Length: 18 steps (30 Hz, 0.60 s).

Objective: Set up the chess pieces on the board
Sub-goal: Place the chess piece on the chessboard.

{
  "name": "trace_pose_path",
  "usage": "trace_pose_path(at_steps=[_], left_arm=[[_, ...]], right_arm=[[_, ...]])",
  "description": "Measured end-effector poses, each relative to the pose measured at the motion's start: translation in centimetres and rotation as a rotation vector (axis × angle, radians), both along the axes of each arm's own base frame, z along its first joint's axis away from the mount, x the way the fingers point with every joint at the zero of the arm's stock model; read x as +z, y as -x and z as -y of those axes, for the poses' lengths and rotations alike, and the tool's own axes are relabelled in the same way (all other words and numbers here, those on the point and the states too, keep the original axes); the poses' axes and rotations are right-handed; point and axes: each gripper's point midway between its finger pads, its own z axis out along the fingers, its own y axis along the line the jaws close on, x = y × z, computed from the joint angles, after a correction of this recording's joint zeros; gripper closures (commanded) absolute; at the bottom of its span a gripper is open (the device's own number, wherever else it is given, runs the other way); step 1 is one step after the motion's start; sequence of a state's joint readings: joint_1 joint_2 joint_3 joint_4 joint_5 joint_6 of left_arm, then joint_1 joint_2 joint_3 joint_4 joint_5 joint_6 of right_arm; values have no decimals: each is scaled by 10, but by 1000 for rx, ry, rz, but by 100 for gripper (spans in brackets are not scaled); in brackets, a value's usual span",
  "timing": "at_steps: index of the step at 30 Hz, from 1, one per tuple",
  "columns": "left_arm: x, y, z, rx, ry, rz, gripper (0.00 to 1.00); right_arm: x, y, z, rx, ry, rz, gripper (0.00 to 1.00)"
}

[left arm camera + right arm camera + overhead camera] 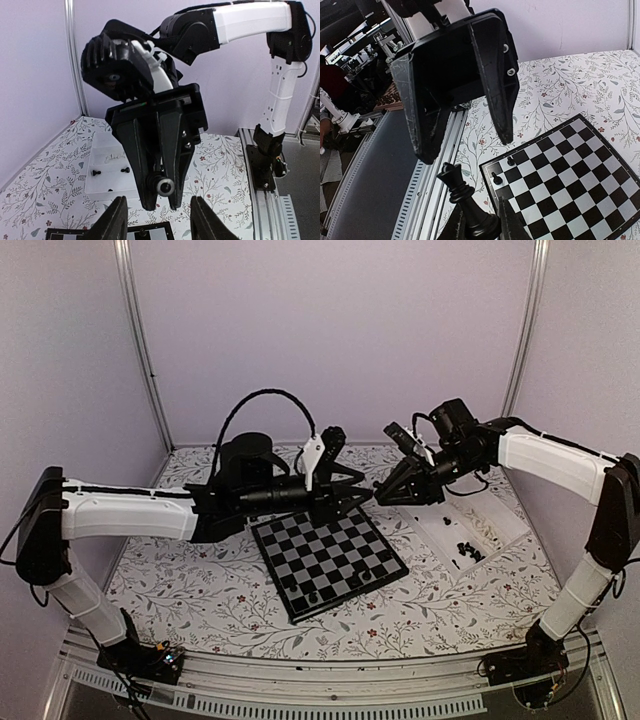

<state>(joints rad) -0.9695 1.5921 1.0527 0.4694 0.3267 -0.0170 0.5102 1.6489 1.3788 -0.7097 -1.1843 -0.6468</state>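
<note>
The board (330, 558), black and grey checks, lies mid-table with a few black chess pieces (313, 595) on its near squares. Above the board's far corner the two grippers face each other, tips almost meeting. My right gripper (482, 220) is shut on the base of a black crowned piece (465, 197), which points at the left gripper. From the left wrist view, the piece's round top (164, 186) shows between the right fingers. My left gripper (159, 215) is open and holds nothing, its fingers (497, 100) spread wide. Two black pawns (496, 178) stand at a board corner.
A white tray (470, 530) with loose black pieces (465, 550) lies right of the board, also seen as the tray (107, 165) behind the right gripper. Floral tablecloth (200, 590) surrounds the board. A metal rail (330, 680) runs along the near edge.
</note>
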Motion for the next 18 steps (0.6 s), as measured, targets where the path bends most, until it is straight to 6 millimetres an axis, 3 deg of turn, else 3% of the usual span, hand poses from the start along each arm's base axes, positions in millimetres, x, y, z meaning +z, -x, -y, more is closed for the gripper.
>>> trace_pose_path(at_steps=[18], left_arm=[[0,-3,23,-64,13,-40,90]], right_arm=[[-5,-1,0,-1,8,-17,91]])
